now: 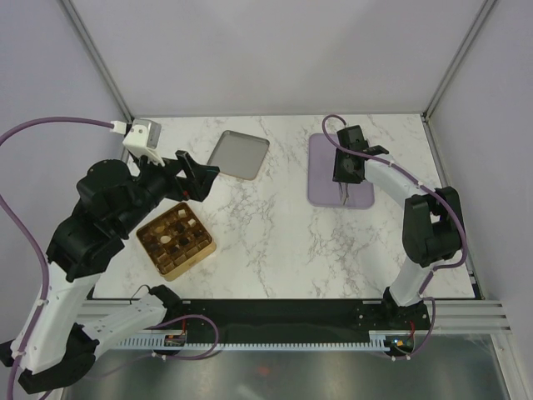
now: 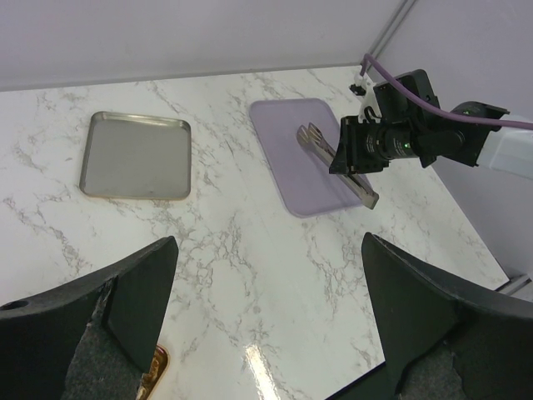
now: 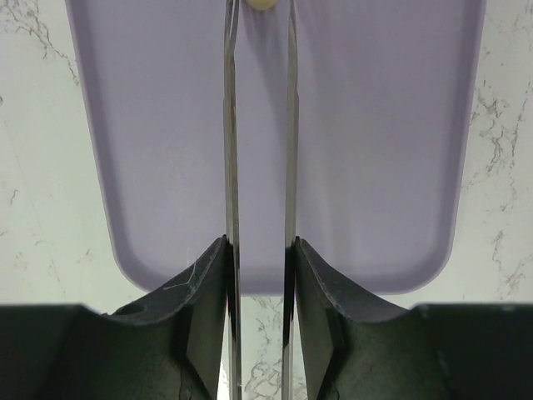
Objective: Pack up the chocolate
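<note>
Chocolate pieces point(image 1: 181, 227), dark and a few cream-white, sit in the compartments of the gold box point(image 1: 166, 267) at the near left. My left gripper point(image 1: 196, 177) hovers open and empty just beyond the box; in the left wrist view point(image 2: 266, 250) only bare marble lies between its fingers. My right gripper point(image 1: 343, 177) is shut on metal tongs point(image 1: 345, 196) over the lilac tray point(image 1: 321, 171). In the right wrist view the gripper point(image 3: 259, 242) holds the tongs' two arms point(image 3: 231, 125), and a cream-white chocolate piece point(image 3: 262, 3) shows between their tips at the top edge.
A flat silver metal tray point(image 1: 237, 155) lies at the back centre-left and also shows in the left wrist view point(image 2: 136, 155). A corner of the gold box point(image 2: 156, 367) shows by the left finger. The table's front edge runs along a black rail point(image 1: 275, 310).
</note>
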Controlling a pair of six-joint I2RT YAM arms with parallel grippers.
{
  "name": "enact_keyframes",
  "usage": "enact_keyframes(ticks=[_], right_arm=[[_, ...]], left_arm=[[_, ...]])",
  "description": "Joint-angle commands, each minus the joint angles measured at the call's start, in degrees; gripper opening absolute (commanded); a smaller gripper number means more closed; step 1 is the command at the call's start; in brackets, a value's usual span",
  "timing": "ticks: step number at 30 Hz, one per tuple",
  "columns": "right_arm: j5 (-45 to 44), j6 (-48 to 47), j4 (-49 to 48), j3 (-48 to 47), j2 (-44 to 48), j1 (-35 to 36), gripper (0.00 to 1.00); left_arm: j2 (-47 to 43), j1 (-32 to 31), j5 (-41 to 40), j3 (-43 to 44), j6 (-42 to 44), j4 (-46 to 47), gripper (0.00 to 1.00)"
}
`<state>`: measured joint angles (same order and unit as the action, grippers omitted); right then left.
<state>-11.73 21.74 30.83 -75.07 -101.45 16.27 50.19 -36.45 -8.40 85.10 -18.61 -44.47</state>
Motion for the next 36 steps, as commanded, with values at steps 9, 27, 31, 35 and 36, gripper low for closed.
enact_keyframes(ticks=[9,27,31,35,36], right_arm=[[6.36,-0.2,-0.16,0.44,4.59,-0.19,0.4],[11.64,0.41,-0.59,1.51,12.24,6.65,0.38],[14.36,2.95,-3.49,0.89,12.68,16.21,0.38],[17.17,4.71,-7.88,0.54,11.8,25.45,0.38],[18.05,4.72,-9.19,-0.33,10.67,27.3,0.38]], left_arm=[[1.04,0.15,1.55,1.91,-0.46,1.23,1.0],[2.36,0.15,0.58,4.72,0.33,1.49,1.0],[2.19,0.06,1.98,7.09,-0.28,1.66,1.0],[1.4,0.15,2.87,9.29,-1.16,1.49,1.0],[1.14,0.15,2.69,9.9,-1.6,1.58,1.0]])
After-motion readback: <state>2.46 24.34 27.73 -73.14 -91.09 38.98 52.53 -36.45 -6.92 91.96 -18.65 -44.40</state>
